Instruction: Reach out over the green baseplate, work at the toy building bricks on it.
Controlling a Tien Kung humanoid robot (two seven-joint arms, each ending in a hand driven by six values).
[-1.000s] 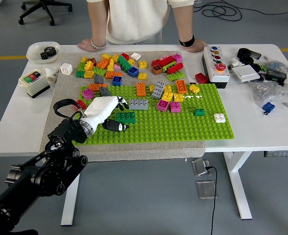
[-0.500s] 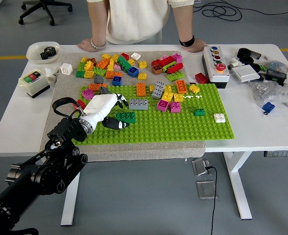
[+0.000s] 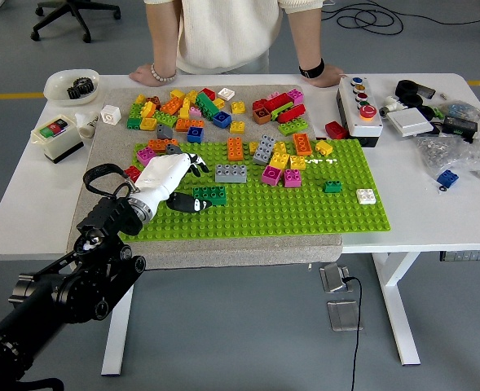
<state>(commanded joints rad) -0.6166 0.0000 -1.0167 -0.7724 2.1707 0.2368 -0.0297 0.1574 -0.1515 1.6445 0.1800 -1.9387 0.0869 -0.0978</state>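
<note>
The green baseplate [image 3: 305, 213] lies on a grey mat [image 3: 109, 163] in the middle of the white table [image 3: 435, 213], carrying scattered toy bricks, among them a dark green brick [image 3: 210, 194] near its left edge and a grey brick [image 3: 231, 173] just beyond it. The robot's left hand [image 3: 170, 177], white-shelled with black fingertips, hovers over the plate's left end, fingers loosely spread and grasping nothing; its thumb points toward the dark green brick without clearly touching it. Over the past second the hand has drifted back and to the left, away from that brick and toward the pink brick [image 3: 147, 155] at the plate's corner (no brick has shifted meanwhile). That reads as a withdrawal or a repositioning rather than a pick, so the work on the bricks looks barely begun. The right hand is out of view. A larger heap of loose bricks [image 3: 192, 110] sits on the mat beyond the plate. At the far side a person stands with both hands planted on the table edge, one hand [image 3: 144, 75] wearing a bracelet, the other [image 3: 325, 77] a dark wristband. A button box [image 3: 363, 106] stands to the right.
</note>
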